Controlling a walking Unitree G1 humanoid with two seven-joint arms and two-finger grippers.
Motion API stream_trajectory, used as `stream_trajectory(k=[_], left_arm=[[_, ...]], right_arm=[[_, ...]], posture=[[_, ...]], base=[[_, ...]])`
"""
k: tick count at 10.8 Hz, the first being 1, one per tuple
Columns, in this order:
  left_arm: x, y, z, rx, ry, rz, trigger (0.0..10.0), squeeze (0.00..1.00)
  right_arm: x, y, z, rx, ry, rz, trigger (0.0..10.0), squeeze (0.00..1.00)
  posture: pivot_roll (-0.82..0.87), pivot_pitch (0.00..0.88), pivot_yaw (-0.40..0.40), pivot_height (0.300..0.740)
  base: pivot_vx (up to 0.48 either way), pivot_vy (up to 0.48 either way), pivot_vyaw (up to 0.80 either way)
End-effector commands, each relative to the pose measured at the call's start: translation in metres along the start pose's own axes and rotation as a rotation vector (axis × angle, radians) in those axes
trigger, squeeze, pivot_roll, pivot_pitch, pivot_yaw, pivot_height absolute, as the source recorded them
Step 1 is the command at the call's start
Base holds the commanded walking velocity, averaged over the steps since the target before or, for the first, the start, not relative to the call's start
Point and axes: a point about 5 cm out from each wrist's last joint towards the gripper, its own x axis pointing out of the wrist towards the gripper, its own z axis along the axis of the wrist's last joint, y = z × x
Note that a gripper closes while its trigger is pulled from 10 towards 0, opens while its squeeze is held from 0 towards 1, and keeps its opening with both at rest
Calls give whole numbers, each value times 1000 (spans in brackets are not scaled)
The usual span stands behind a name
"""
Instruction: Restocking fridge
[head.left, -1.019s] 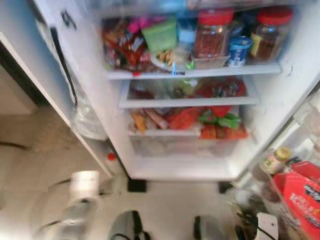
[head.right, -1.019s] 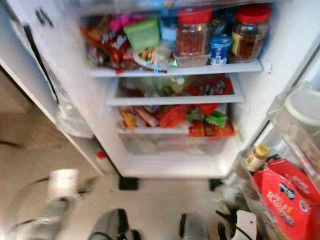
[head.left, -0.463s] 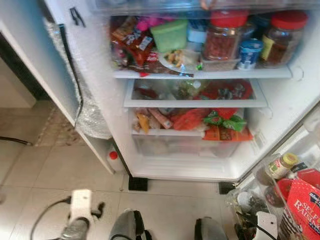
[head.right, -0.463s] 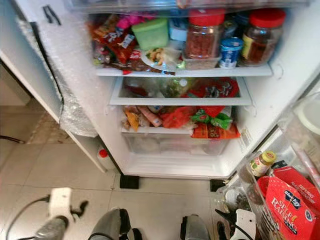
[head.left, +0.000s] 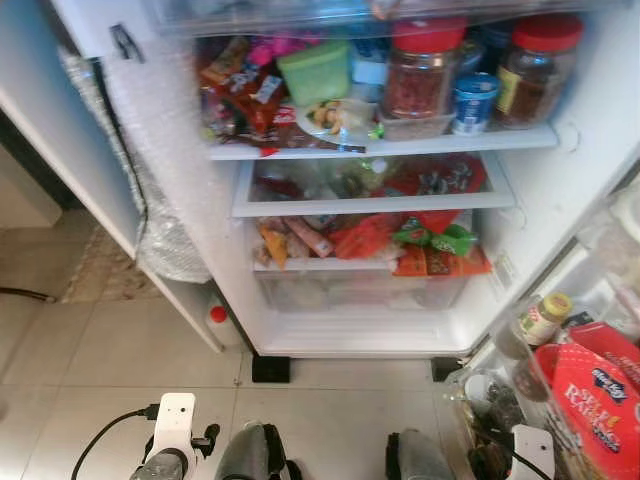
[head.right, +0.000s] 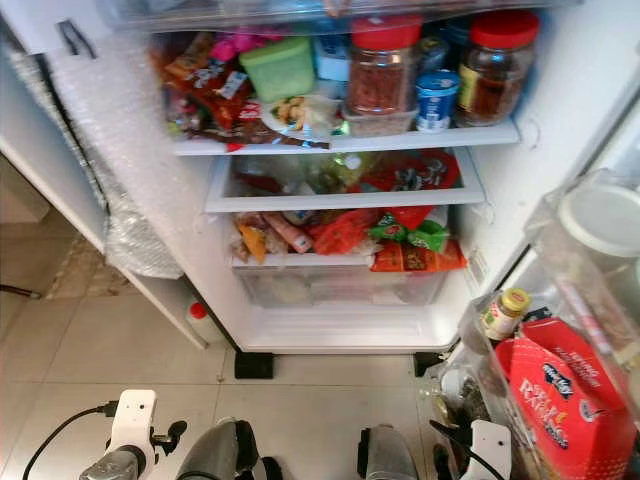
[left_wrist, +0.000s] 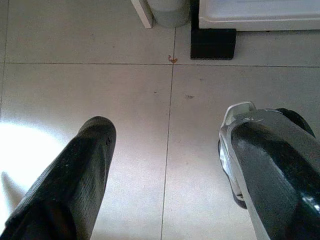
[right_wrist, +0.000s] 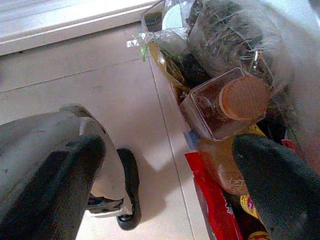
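Your left arm's white wrist block (head.left: 175, 423) is steadying low over the pale tiled floor (head.left: 90, 360), no longer a blur; the red flour bag (head.right: 565, 400) is showing more of its printed face.

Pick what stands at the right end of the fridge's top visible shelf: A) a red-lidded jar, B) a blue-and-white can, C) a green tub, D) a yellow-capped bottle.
A: the red-lidded jar stands at the shelf's right end, with the blue-and-white can to its left.
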Motion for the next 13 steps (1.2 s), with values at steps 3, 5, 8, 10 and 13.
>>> stream_trajectory(k=[3,5,8,10,13], left_arm=[[-5,0,-19,15,72,-6,10000,0],[-5,-3,-20,22,76,-15,10000,0],[-5,-5,-20,15,78,-20,10000,0],[-6,-4,-22,15,85,-19,10000,0],[-7,-2,-25,10,95,-14,10000,0]], right_arm=[[-2,0,-9,12,26,-2,10000,0],[-2,0,-9,12,26,1,10000,0],[-2,0,-10,16,29,2,10000,0],[-3,0,-11,17,27,0,10000,0],[-2,1,-10,21,28,1,10000,0]], posture=[[-137,126,81,647],[-139,123,84,647],[-142,124,86,647],[-140,126,85,647],[-131,148,82,647]], base=[[0,480,0],[0,480,0],[0,480,0],[0,480,0],[0,480,0]])
